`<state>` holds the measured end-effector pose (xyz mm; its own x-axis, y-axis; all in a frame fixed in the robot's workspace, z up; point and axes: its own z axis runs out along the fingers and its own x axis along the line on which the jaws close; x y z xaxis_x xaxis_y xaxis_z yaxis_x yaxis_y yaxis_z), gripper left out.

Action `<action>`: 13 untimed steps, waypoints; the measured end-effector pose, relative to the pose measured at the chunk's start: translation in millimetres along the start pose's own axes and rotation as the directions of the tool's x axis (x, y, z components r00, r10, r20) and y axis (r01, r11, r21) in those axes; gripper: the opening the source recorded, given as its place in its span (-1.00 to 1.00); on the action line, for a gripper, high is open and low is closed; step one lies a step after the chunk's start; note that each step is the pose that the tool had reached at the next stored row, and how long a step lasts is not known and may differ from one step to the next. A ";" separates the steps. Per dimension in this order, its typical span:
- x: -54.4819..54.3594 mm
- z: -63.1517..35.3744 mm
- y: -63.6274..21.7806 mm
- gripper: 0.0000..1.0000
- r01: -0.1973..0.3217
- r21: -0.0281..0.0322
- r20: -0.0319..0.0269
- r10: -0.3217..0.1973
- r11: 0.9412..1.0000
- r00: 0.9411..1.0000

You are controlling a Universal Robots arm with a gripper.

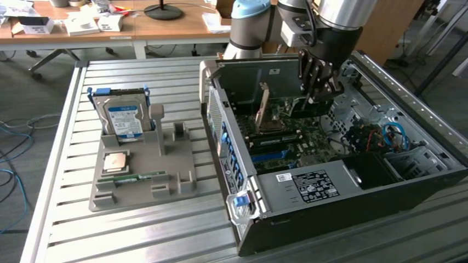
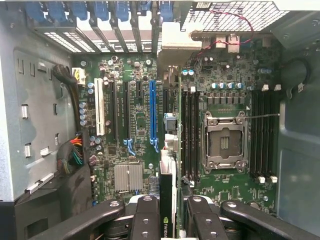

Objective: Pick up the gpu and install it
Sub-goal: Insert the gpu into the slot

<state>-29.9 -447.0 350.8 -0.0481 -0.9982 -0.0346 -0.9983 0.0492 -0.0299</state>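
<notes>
Black pincer (image 2: 170, 207) is clenched on the gpu (image 2: 167, 222), with 2 fingers (image 2: 145, 212) pressing its opposite faces. The card stands edge-on over the green motherboard (image 2: 135, 125) inside the open computer case (image 1: 439, 164). It lies between the long blue slot (image 2: 152, 115) and the dark memory slots beside the CPU socket (image 2: 223, 140). Whether it is seated, I cannot tell. On the tabletop (image 1: 66, 164), at the exterior view's left, a grey tray (image 1: 175, 186) holds a blue-labelled hard drive (image 1: 124, 118).
</notes>
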 end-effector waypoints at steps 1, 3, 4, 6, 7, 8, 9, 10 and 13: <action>0.0 0.0 0.0 -0.48 0.000 0.000 0.000 0.000 1.000 1.000; -0.1 0.8 0.0 -0.48 0.000 0.000 0.001 0.000 1.000 1.000; 0.0 1.2 0.0 -0.48 0.000 0.000 0.000 0.000 1.000 1.000; 0.0 2.0 0.0 -0.48 0.000 0.000 0.000 0.000 1.000 1.000; 0.1 2.4 0.1 -0.48 0.000 0.000 0.000 0.000 1.000 1.000; 0.1 2.8 0.1 -0.48 0.000 0.000 0.000 0.000 1.000 1.000; 0.1 3.1 0.1 -0.48 0.000 0.000 0.000 0.000 1.000 1.000; 0.1 3.1 0.1 -0.48 0.000 0.000 0.000 0.000 1.000 1.000; 0.1 3.2 0.1 -0.48 0.000 0.000 0.000 0.000 1.000 1.000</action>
<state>-29.9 -447.0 347.6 -0.0481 -0.9982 -0.0347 -0.9983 0.0492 -0.0300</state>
